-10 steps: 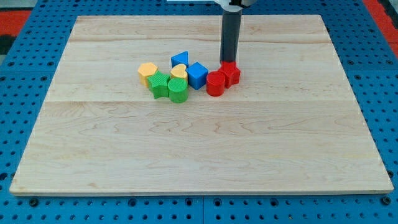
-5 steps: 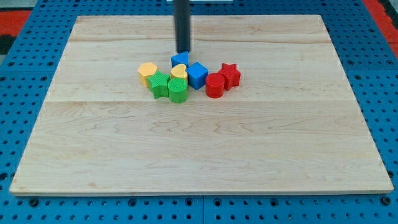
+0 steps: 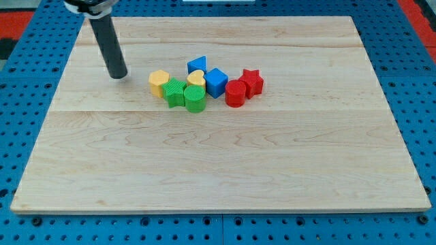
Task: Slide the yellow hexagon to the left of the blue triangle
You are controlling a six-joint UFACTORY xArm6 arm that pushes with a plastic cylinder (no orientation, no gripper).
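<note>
The yellow hexagon (image 3: 159, 82) sits on the wooden board at the left end of a cluster of blocks. The blue triangle (image 3: 197, 64) lies up and to the right of it, at the top of the cluster. My tip (image 3: 118, 75) rests on the board to the left of the yellow hexagon, apart from it by about a block's width. The dark rod rises from the tip toward the view's top left.
A green star (image 3: 174, 92), a green cylinder (image 3: 195, 99), a yellow heart (image 3: 197, 79), a blue cube (image 3: 216, 82), a red cylinder (image 3: 236, 92) and a red star (image 3: 252, 82) crowd together to the hexagon's right. The board (image 3: 218, 163) sits on a blue pegboard.
My tip has swept left, from beside the red star, past the top of the blue triangle, to the left of the yellow hexagon. The hexagon has shifted slightly left.
</note>
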